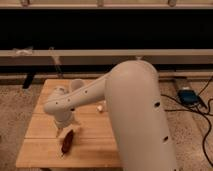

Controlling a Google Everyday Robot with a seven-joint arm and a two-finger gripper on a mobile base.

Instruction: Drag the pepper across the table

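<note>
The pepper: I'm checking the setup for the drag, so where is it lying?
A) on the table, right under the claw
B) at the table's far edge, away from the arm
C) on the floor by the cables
A: the pepper lies on the table near its front edge, with the claw directly over it.

1. gripper (67,131): low over the near-left part of the table (40,150), at the upper end of the pepper (66,143), which stays in view.
2. table: we lose its right side behind the arm (135,120).
3. arm: cut off by the bottom edge.
4. small pale object (101,107) beside the arm: too small for us to identify.
</note>
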